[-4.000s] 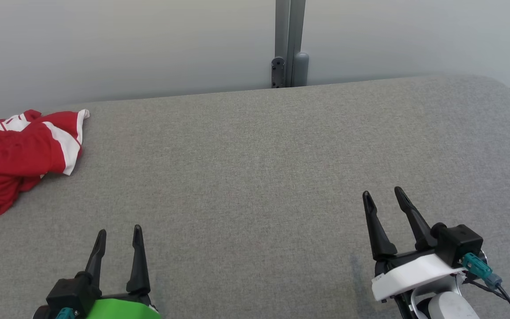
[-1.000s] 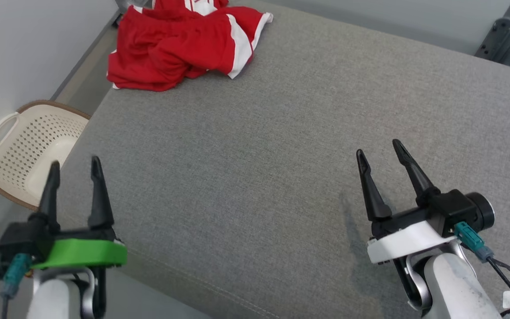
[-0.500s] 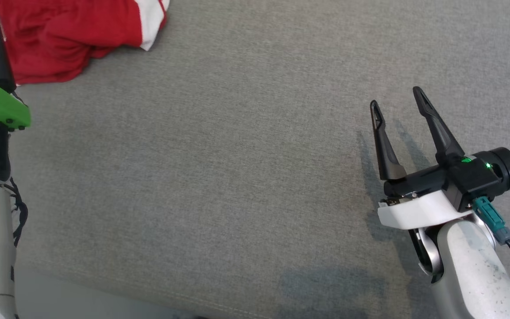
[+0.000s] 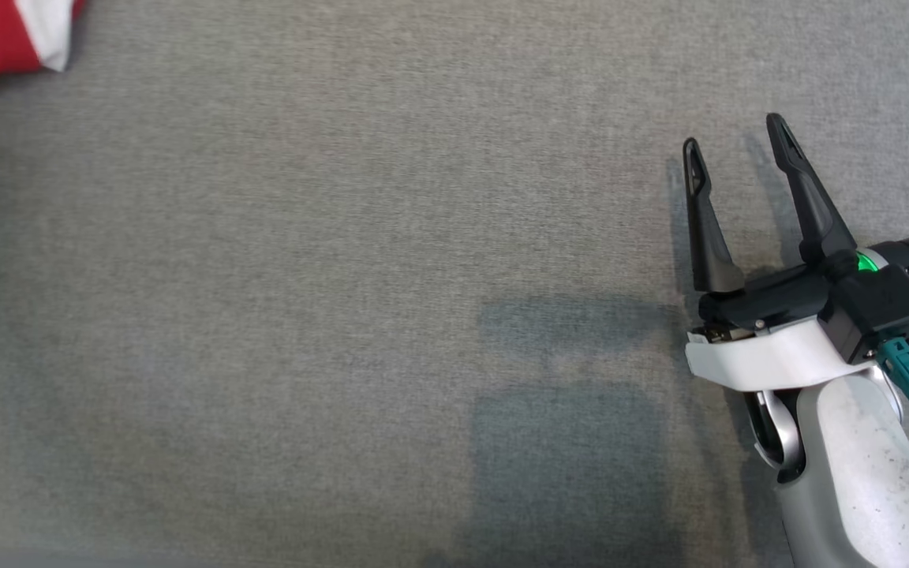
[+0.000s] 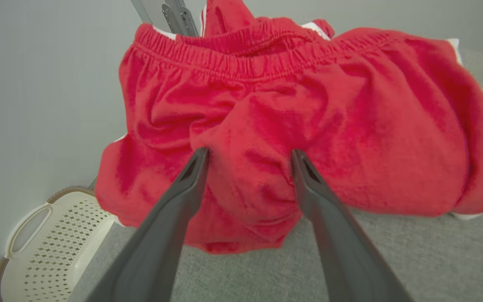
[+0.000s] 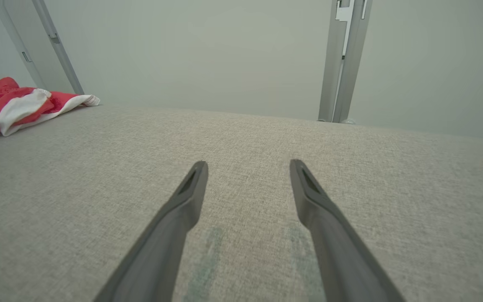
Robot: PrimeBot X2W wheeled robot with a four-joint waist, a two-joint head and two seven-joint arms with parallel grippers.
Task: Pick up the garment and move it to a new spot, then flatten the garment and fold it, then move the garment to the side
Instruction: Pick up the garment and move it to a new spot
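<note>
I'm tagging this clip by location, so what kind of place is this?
Probably an indoor laundry-folding test space: a grey fabric-covered surface, a crumpled red garment on it, and a perforated laundry basket down beside it.

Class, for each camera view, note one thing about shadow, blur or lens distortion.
Head view: soft, even light; a blocky shadow lies on the cushion left of the right hand. Left wrist view: the shorts look slightly blurred and bulged by the wide lens. Right wrist view: a wall post leans; faint shadows under the fingers.
</note>
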